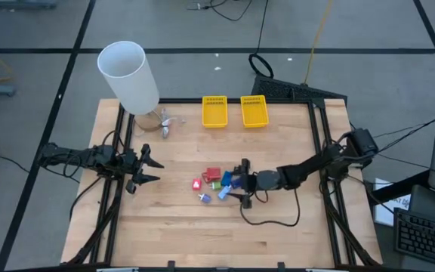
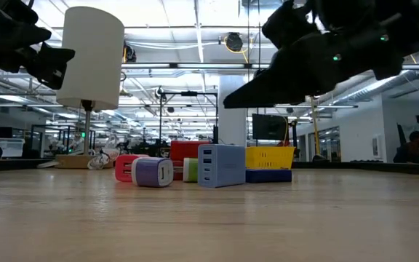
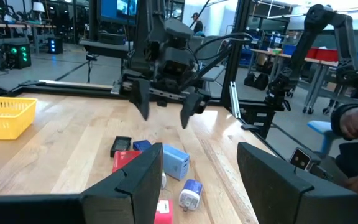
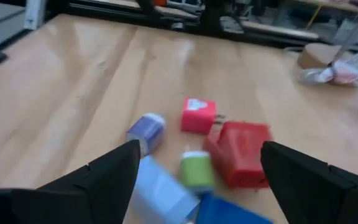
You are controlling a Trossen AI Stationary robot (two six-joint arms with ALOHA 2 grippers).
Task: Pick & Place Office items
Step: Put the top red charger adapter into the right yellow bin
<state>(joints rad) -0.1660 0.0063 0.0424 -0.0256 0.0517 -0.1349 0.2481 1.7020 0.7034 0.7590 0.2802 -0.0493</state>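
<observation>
The office items lie in a small cluster on the wood mid-table: a red block (image 1: 213, 174), a pink charger (image 1: 197, 183), a green piece (image 1: 216, 184), a light-blue charger (image 4: 163, 196), a purple-ended plug (image 4: 146, 132), a dark blue piece (image 3: 143, 146) and a black rectangle (image 3: 121, 144). My right gripper (image 1: 245, 181) is open at the cluster's right side. In the low view it (image 2: 253, 91) hangs above the items, touching none. My left gripper (image 1: 146, 170) is open near the table's left edge, pointing toward the cluster from a distance.
Two yellow mesh baskets (image 1: 214, 111) (image 1: 254, 110) stand side by side at the far edge. A tall white cylinder (image 1: 129, 75) rises at the far left corner with small clutter (image 1: 163, 125) by its foot. A cable (image 1: 270, 219) loops on the wood below the right arm.
</observation>
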